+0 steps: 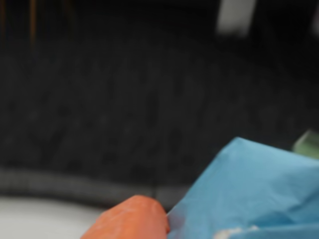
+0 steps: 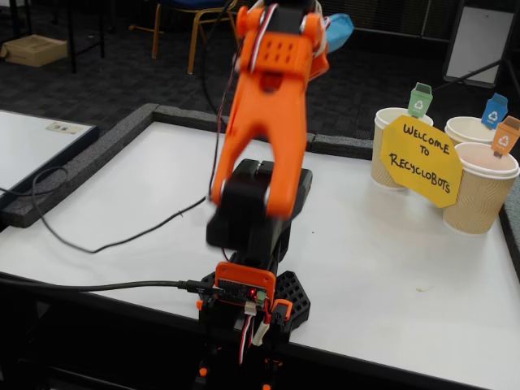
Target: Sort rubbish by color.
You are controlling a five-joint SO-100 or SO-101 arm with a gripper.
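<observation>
My orange arm is raised high over the white table (image 2: 390,268) in the fixed view. At its top, my gripper (image 2: 327,36) is shut on a light blue crumpled paper wad (image 2: 338,31), a piece of the rubbish held well above the table. In the blurred wrist view the blue wad (image 1: 249,189) fills the lower right, pressed against an orange fingertip (image 1: 130,219). The other finger is hidden behind the paper.
Three paper cups stand at the table's right: one with a green tag (image 2: 390,142), one with a blue tag (image 2: 471,130), one with an orange tag (image 2: 481,191). A yellow sign (image 2: 421,156) leans on them. A black cable (image 2: 97,244) crosses the left side. A pale green blur (image 1: 308,144) shows at the wrist view's right edge.
</observation>
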